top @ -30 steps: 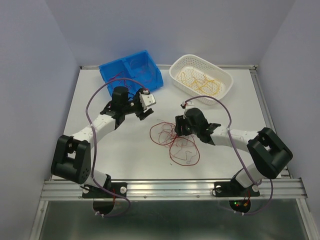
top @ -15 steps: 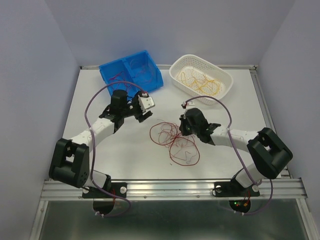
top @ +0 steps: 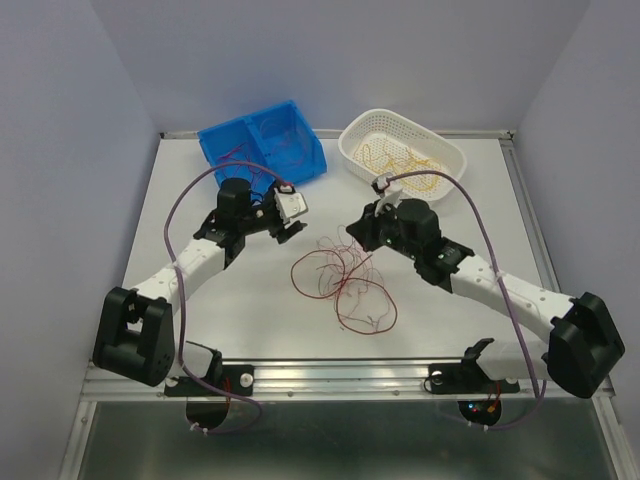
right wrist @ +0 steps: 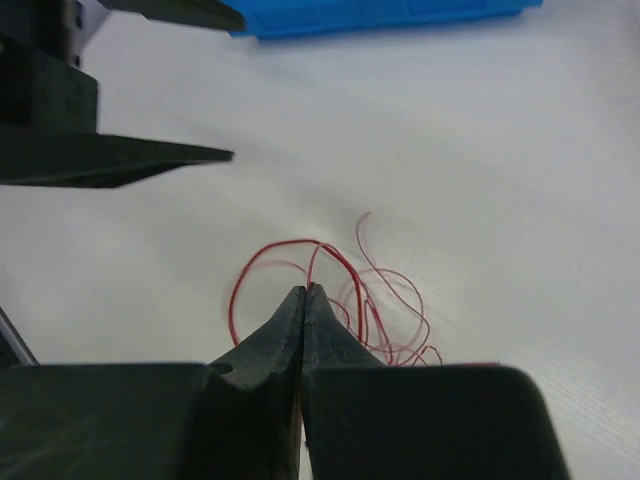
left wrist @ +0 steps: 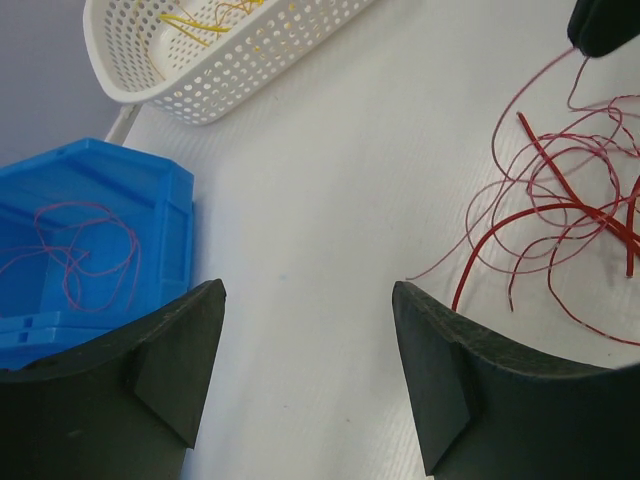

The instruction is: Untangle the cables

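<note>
A tangle of dark red cables (top: 340, 285) lies in loose loops at the table's middle. My right gripper (top: 362, 233) hangs over its back edge, shut on one red cable strand that runs up from the pile. In the right wrist view the closed tips (right wrist: 305, 290) pinch that strand, with the red cables (right wrist: 385, 310) curling below. My left gripper (top: 296, 216) stands open to the left of the pile with nothing in it. In the left wrist view its fingers (left wrist: 185, 345) are wide apart over bare table, with the red cables (left wrist: 560, 215) to the right.
A blue bin (top: 262, 140) at the back left holds a few thin red wires (left wrist: 75, 250). A white perforated basket (top: 403, 150) at the back right holds yellow wires (top: 405, 162). Grey walls enclose the table.
My right gripper has shut on a red strand and lifted back and slightly to the left, drawing loops up from the pile. The left arm has shifted slightly and stays open.
</note>
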